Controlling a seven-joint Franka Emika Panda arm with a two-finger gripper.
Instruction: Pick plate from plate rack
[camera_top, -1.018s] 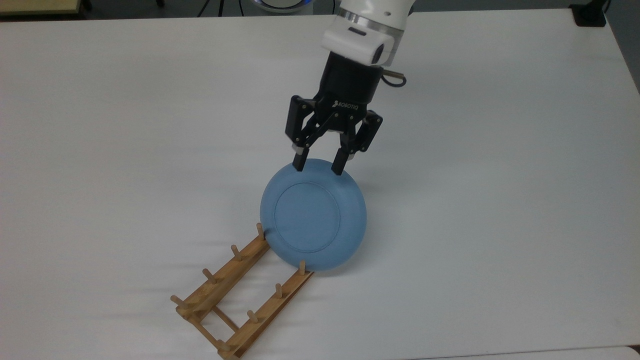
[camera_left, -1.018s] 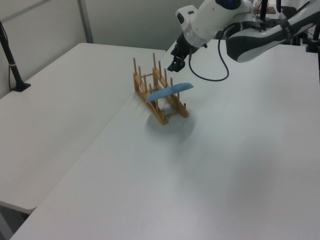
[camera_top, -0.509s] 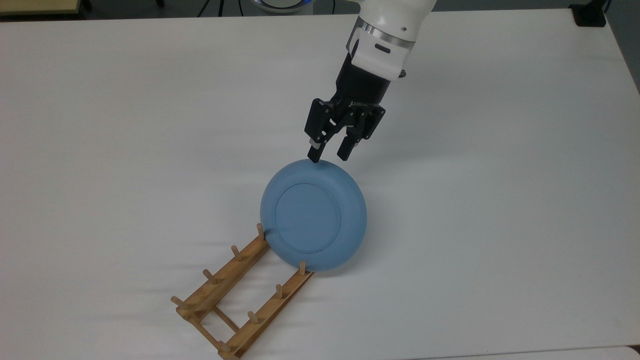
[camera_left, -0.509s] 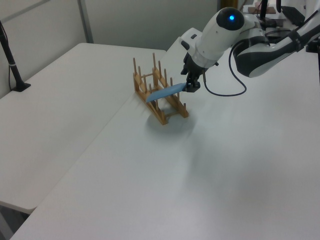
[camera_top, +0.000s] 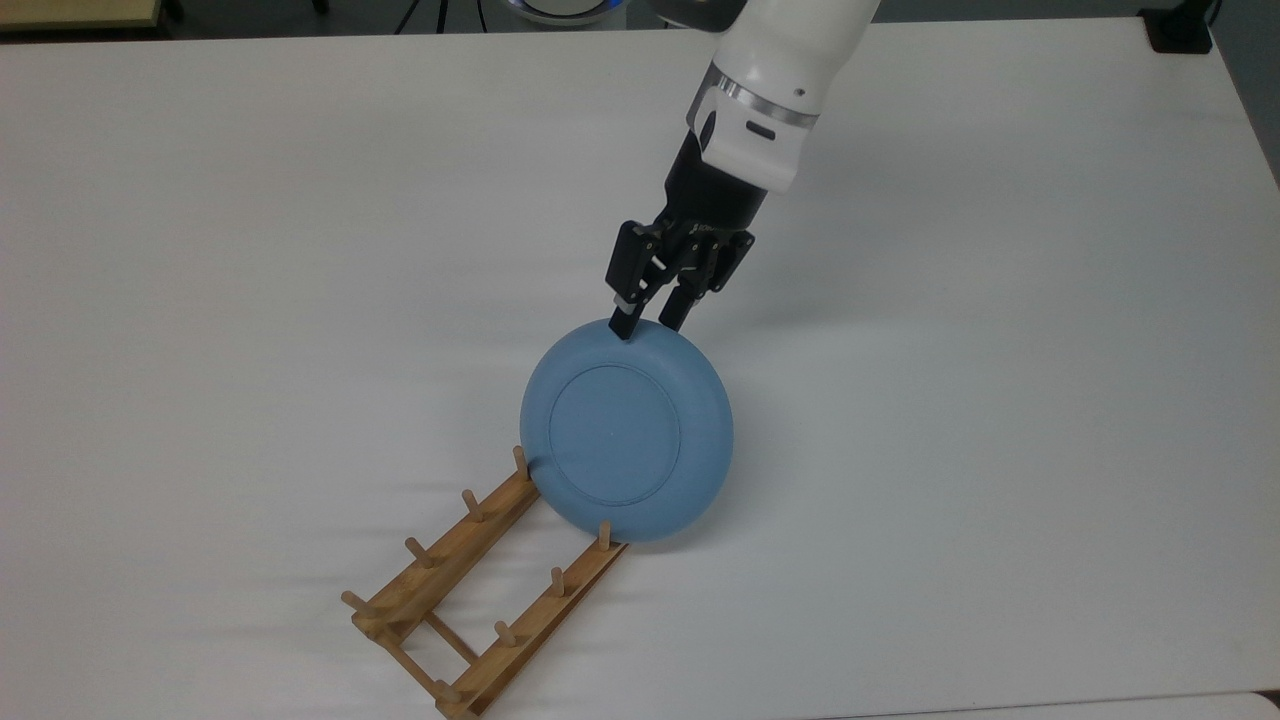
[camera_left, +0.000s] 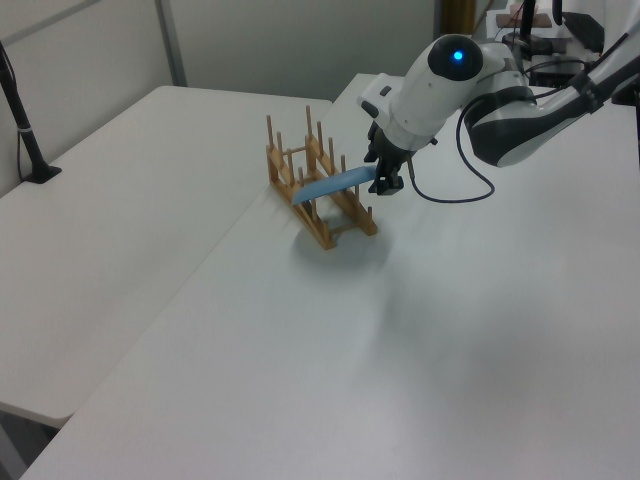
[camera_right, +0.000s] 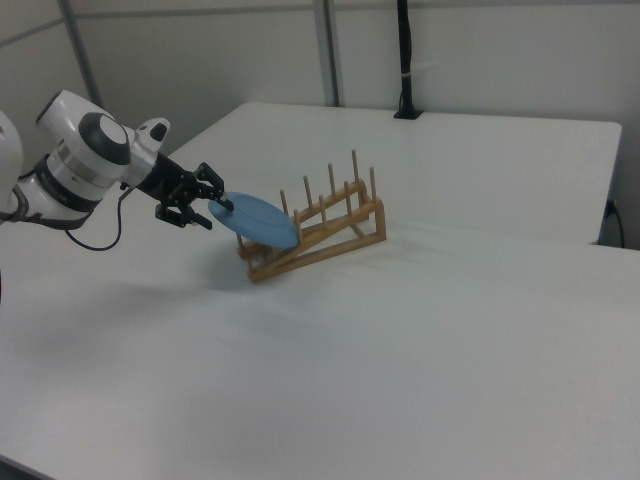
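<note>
The light-blue plate (camera_top: 627, 430) leans tilted in the end slot of the wooden plate rack (camera_top: 445, 565), its foot ring facing up. My gripper (camera_top: 648, 323) hangs at the plate's raised upper rim. It is open, with one fingertip (camera_top: 622, 328) over the rim and the other behind it, so the rim lies between the fingers. In the left view the gripper (camera_left: 382, 183) meets the plate (camera_left: 335, 183) at its high edge, above the rack (camera_left: 345, 215). In the right view the gripper (camera_right: 215, 208) reaches the plate (camera_right: 255, 220) from the right view's left, beside the rack (camera_right: 330, 225).
The white table (camera_top: 950, 400) spreads wide around the rack. A black post (camera_left: 25, 120) stands at the left view's far left, and another post (camera_right: 405, 60) at the back of the right view. A black cable (camera_left: 450, 190) loops from the wrist.
My gripper came down and tilted toward the plate's upper rim, and its fingers drew closer together. The plate and rack have not moved.
</note>
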